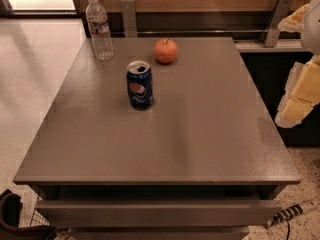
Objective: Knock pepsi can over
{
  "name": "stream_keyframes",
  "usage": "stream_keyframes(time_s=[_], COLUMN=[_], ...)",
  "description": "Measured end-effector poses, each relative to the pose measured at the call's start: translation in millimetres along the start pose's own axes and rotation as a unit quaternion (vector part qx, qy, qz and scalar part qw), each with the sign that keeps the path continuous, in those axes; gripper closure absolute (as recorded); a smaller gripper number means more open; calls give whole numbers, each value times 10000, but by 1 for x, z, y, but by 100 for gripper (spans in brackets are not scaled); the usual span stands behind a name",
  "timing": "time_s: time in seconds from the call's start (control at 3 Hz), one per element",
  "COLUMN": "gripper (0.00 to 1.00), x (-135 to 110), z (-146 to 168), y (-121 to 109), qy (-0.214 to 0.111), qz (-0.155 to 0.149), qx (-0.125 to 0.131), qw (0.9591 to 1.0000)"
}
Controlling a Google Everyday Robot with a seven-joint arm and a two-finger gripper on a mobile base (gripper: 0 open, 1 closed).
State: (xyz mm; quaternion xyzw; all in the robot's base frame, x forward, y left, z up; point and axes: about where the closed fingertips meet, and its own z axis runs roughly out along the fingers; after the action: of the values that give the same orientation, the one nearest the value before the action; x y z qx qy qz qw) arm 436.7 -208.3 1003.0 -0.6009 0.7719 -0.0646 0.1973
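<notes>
- Wood-panelled wall behind grey desk (200, 134).
- Item: pepsi can (139, 85), upright, left of desk centre; apple (165, 50) and water bottle (99, 30) behind.
- Jaws: right edge, off desk, well apart from can; opening cannot be told.
- Step: approach. Next: reach left, push can's upper side.

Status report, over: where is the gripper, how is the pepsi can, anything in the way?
Gripper at right edge, beside table. Pepsi can upright, untouched. Apple, water bottle behind it; none in the way.

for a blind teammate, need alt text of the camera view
A Pepsi can stands upright on a grey table, with an apple and a water bottle behind it. The gripper hangs beyond the table's right edge, far from the can.
</notes>
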Motion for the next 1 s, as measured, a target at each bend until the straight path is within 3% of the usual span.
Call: stream_keyframes(time_s=[0.33, 0.67, 1.0], gripper=[0, 0, 0], x=[0, -13, -44], z=[0, 6, 32], y=[0, -6, -9], qy=[0, -404, -1343], qz=[0, 101, 424], qx=[1, 20, -57], qw=[10000, 9991, 9900])
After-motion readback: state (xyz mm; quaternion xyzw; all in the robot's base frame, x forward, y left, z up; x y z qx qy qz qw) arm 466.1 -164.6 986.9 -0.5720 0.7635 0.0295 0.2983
